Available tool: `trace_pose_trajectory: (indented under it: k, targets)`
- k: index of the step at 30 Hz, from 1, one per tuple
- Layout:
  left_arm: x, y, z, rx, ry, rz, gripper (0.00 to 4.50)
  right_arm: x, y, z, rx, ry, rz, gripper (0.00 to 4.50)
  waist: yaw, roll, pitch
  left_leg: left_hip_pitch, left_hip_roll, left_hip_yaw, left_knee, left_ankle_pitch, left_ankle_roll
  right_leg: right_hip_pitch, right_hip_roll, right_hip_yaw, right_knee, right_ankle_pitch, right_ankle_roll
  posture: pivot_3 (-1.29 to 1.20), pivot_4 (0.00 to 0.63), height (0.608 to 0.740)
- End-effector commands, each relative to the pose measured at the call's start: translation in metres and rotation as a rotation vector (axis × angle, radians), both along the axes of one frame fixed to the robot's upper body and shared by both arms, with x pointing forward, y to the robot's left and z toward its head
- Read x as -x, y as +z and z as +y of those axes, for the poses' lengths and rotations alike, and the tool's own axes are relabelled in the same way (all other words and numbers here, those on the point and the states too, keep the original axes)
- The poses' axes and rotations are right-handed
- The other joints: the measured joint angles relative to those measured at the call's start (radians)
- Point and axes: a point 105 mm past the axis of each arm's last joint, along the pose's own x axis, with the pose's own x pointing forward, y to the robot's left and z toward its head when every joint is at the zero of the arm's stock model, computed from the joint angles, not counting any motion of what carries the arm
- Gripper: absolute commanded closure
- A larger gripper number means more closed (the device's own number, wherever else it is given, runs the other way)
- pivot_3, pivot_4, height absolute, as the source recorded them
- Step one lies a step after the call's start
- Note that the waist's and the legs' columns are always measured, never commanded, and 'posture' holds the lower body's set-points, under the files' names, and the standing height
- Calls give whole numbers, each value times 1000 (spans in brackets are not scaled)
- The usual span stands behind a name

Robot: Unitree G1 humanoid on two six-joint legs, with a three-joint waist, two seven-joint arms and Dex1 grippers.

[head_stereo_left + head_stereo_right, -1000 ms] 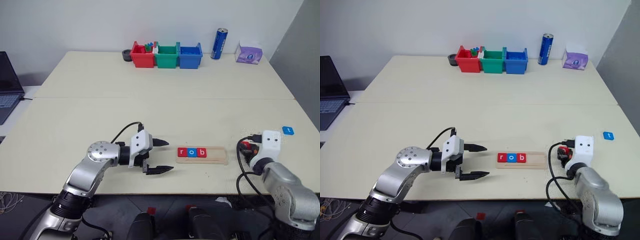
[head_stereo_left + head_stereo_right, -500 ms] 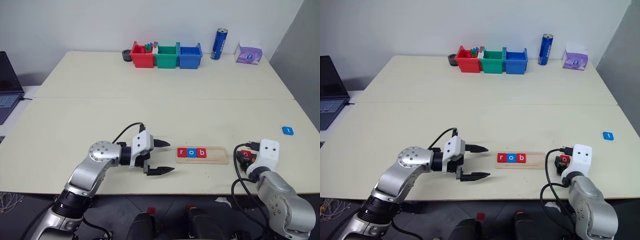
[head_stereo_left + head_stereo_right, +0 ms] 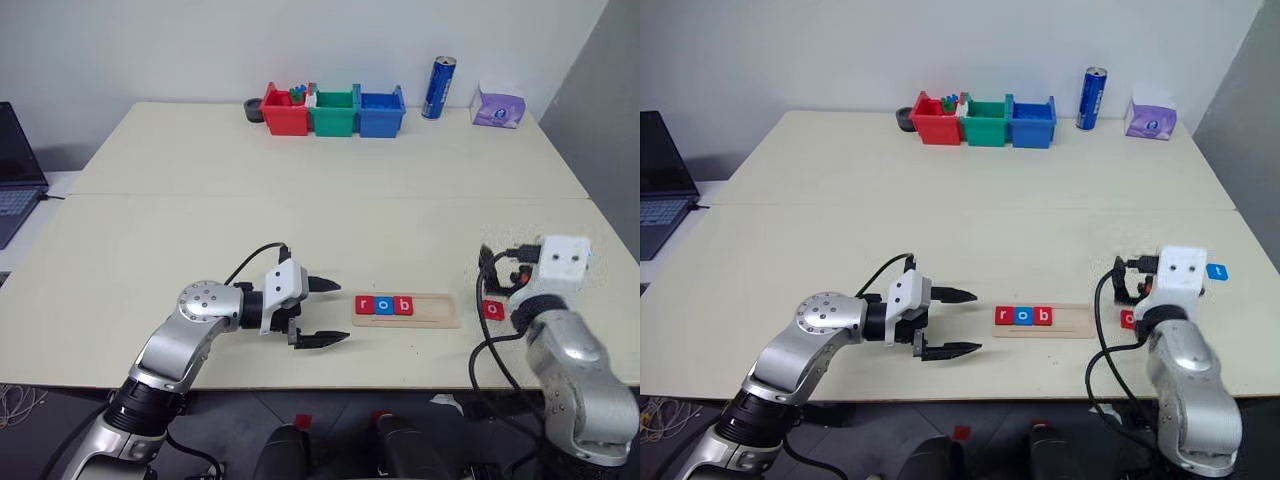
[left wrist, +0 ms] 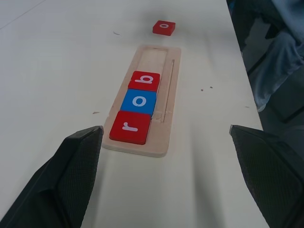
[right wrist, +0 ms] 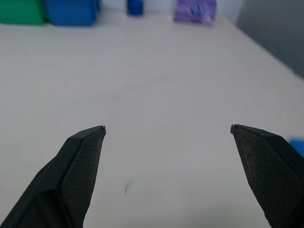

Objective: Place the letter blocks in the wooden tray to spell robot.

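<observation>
Spelling the word is three fifths complete: the wooden tray (image 3: 405, 310) lies near the front edge of the worktop (image 3: 300, 210) with red "r", blue "o" and red "b" letter blocks (image 4: 138, 100) seated in its left portion, leaving two slots free at the right end. A red "o" block (image 3: 492, 308) lies flat on the worktop just beyond the tray's right end, and a blue block (image 3: 1217, 271) lies further to the right.

The right hand (image 5: 168, 137) hangs above the worktop with its fingers spread wide, holding nothing. The left hand (image 3: 318, 312) hovers just left of the tray, fingers likewise spread and empty.

Risks from this state:
- The red block sits close to the tray; a descending finger may strike the tray end and shift the seated blocks.
- The tiles are thin and flat; a grip may slip.
- Picking the blue block first would misorder the word.
</observation>
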Motion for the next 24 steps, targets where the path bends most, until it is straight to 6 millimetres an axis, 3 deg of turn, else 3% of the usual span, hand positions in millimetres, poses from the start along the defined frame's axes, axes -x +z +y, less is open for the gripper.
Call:
trace_pose_trajectory:
  k: [1, 4, 8, 14, 23, 24]
  targets:
    - [2, 11, -6, 20, -21, -42, 0, 1, -11, -1, 88, 262, 107, 14, 2, 0, 0, 0, 0, 0, 0, 0, 0, 0, 0, 0, 0, 0, 0, 0, 150, 740]
    - [1, 11, -7, 21, -25, -41, 0, 15, -26, -3, 185, 531, 288, 14, 7, 0, 1, -1, -1, 0, 0, 0, 0, 1, -1, 0, -1, 0, 0, 0, 150, 740]
    - [0, 11, -8, 20, -27, -41, 0, 31, -40, -9, 305, 731, 476, 14, 1, -1, 1, 0, -1, 0, 0, 0, 0, 1, 0, 0, -1, 0, 0, 0, 150, 740]
    - [1, 8, -8, 23, -26, -40, 0, 25, -52, -28, 381, 797, 587, 14, -1, -2, 1, 2, -1, 0, 1, 0, 0, 1, 3, 1, 1, 0, 0, 0, 150, 740]
    - [1, 6, -6, 19, -24, -42, 0, 11, -70, -37, 468, 865, 679, 14, 3, -2, 2, 2, 0, 1, 1, 0, 0, 1, 1, 1, 0, 0, 0, 0, 150, 740]
    - [1, 6, -6, 17, -25, -43, 0, 9, -71, -38, 467, 866, 688, 181, 3, -2, 2, 2, 0, 1, 1, 0, 0, 1, 1, 0, 0, 0, 0, 0, 150, 740]
